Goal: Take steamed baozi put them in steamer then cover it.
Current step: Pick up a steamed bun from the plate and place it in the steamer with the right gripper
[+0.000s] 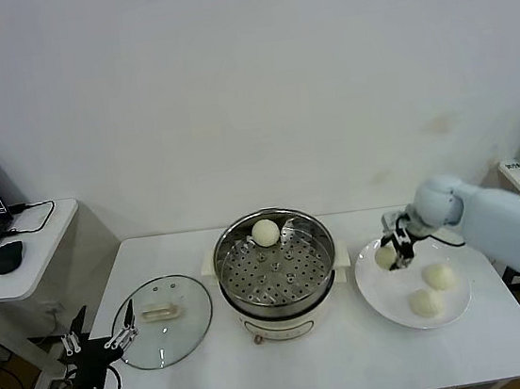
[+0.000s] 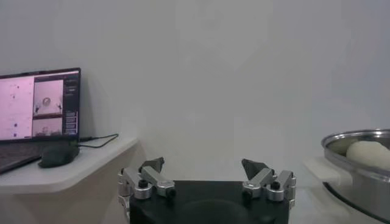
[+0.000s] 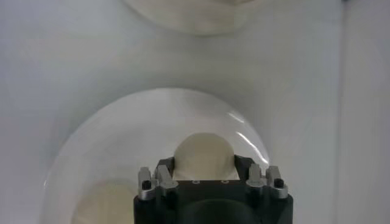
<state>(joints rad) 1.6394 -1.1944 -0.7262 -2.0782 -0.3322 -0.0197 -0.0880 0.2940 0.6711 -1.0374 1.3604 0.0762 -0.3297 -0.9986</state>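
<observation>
We see the right tool point(image 1: 398, 255) closed around a pale cream round bun point(image 1: 385, 257); the shiny stainless-steel steamer pot point(image 1: 275, 261) lies to its left, while the left tool point(image 1: 96, 342) waits open, far left.

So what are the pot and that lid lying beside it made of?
The pot looks like polished steel: shiny, mirror-like walls, on a cream base that is probably plastic. The lid seems clear glass, since the table shows through, with a metal-looking rim.
</observation>
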